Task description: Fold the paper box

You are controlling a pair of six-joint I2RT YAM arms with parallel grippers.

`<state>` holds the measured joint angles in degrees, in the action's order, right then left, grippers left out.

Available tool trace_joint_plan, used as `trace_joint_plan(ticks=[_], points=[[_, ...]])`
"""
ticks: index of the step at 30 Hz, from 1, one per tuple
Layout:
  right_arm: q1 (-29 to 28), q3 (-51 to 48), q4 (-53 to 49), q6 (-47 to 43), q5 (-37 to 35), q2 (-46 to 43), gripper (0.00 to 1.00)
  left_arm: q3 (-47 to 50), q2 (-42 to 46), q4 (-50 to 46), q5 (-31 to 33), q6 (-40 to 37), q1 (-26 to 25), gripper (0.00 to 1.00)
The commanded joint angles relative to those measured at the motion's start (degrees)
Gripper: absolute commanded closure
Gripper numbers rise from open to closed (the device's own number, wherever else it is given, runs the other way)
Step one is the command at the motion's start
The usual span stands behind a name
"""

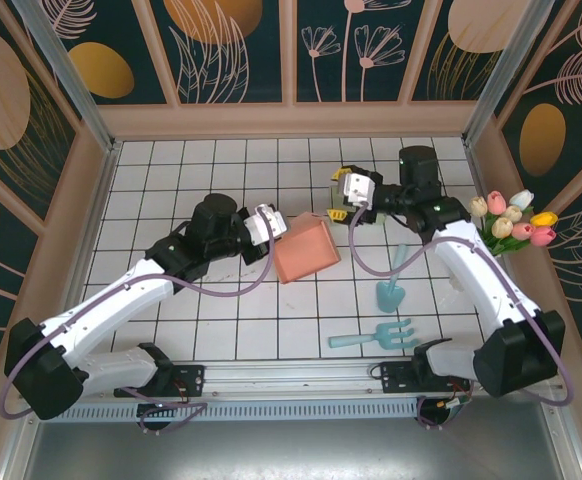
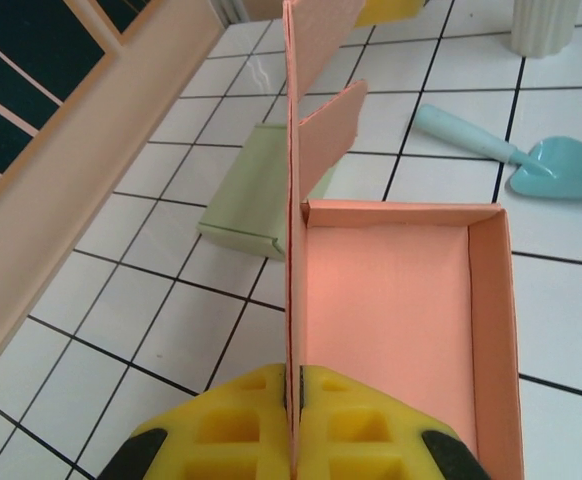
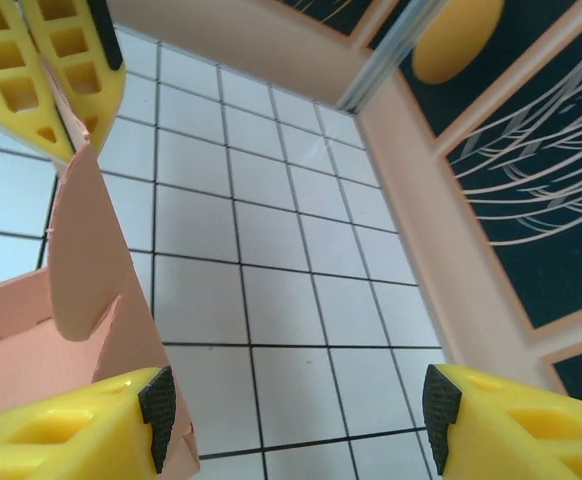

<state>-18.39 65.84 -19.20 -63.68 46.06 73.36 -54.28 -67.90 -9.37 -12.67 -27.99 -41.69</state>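
We take this for a purpose-built robot test cell. A white tiled table point(image 1: 221, 170) is walled on its far, left and right sides by panels painted with leaves and flowers point(image 1: 231, 50), set in aluminium posts point(image 1: 66, 70). Along the table's near edge a metal rail point(image 1: 291, 378) carries two robot arms point(image 1: 121, 300). Toward the table's right side sit props: tulips point(image 1: 516, 220), a pale blue trowel point(image 1: 391, 285) and a garden fork point(image 1: 376, 337).

Right gripper point(image 3: 291, 410) jaws wide apart, pink paper box point(image 3: 81, 260) flap upright, left gripper point(image 3: 59, 140) pinching its top
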Motion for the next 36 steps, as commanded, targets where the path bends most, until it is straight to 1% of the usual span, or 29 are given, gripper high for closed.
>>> trace_joint_plan(ticks=[1, 3, 5, 8, 10, 12, 14, 18, 24, 31, 34, 36], points=[[0.22, 2.29, -7.64, -7.97, 4.94, 1.09, 0.32, 0.40, -0.60, 2.94, -1.04, -2.15, -0.10, 1.00], [0.29, 2.26, -6.56, -9.25, 5.89, 2.39, 0.32, 0.40, -1.07, 3.03, -0.83, -2.13, -0.10, 1.00], [0.23, 3.78, -7.58, -10.97, 7.18, 4.91, 0.32, 0.35, -1.59, 2.87, -0.65, -2.20, -0.10, 1.00], [0.07, 8.59, -13.95, -15.99, 10.16, 10.19, 0.33, 0.15, -2.30, 2.64, -0.27, -2.57, -0.08, 1.00], [-0.16, 10.66, -17.81, -20.09, 11.47, 12.97, 0.36, -0.12, -2.67, 2.30, 0.25, -2.73, -0.07, 1.00], [-0.57, 11.53, -19.66, -22.93, 11.56, 14.91, 0.41, -0.30, -2.90, 2.16, 0.63, -2.94, -0.13, 1.00], [-0.89, 11.55, -20.19, -24.22, 11.03, 15.98, 0.41, -0.23, -2.93, 2.30, 0.71, -3.04, -0.12, 1.00], [-1.61, 11.14, -19.92, -24.47, 10.91, 16.88, 0.42, -0.45, -3.42, 1.99, 0.97, -3.13, -0.13, 1.00], [-3.57, 11.06, -21.29, -23.78, 7.51, 17.21, 0.43, -0.99, -4.69, 1.81, 0.10, -3.04, -0.13, 1.00], [-5.21, 10.01, -22.10, -23.69, 6.19, 17.56, 0.44, -0.65, -4.61, 2.16, -0.76, -3.02, -0.10, 1.00], [-5.30, 10.08, -22.09, -23.49, 7.34, 18.27, 0.49, -0.32, -4.22, 2.50, -1.27, -2.95, -0.13, 1.00], [-5.45, 9.93, -22.79, -23.94, 7.99, 18.88, 0.55, 0.07, -3.84, 2.91, -1.61, -3.15, -0.10, 1.00]])
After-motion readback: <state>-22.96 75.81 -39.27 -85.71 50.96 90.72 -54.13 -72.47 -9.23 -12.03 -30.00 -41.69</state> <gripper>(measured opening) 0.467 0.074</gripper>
